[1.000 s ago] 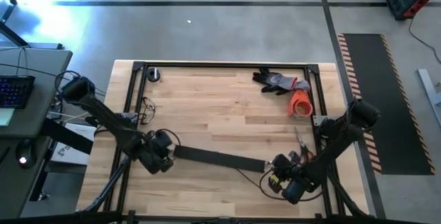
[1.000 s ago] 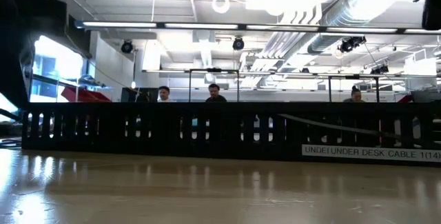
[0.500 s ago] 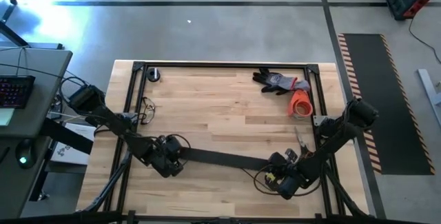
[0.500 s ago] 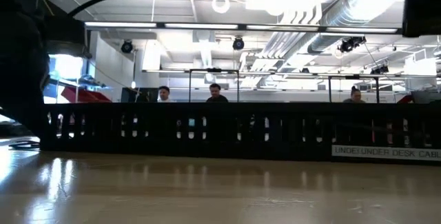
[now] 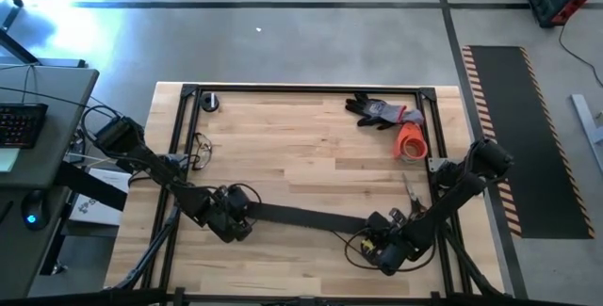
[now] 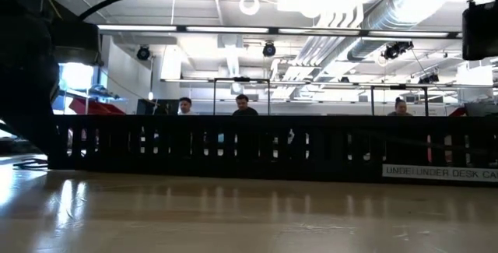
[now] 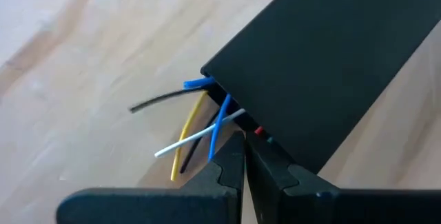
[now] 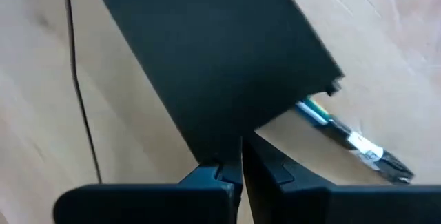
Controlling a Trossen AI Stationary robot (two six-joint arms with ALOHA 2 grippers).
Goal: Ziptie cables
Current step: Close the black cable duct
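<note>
The black channel (image 5: 301, 217) is flanked on the worktop (image 5: 301, 146) by the left hand (image 5: 233, 223) and right hand (image 5: 384, 249), both pressed together. The cables (image 7: 196, 124) are seen protruding from its end.

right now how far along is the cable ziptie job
Early, by the look of it. Done: the cables lie inside the black slotted channel, coloured tips poking out one end. In hand: the left gripper and right gripper, both shut, sit at opposite ends of the channel. Left: the thin dark ziptie lies loose on the wooden table, not yet around any wires.
</note>
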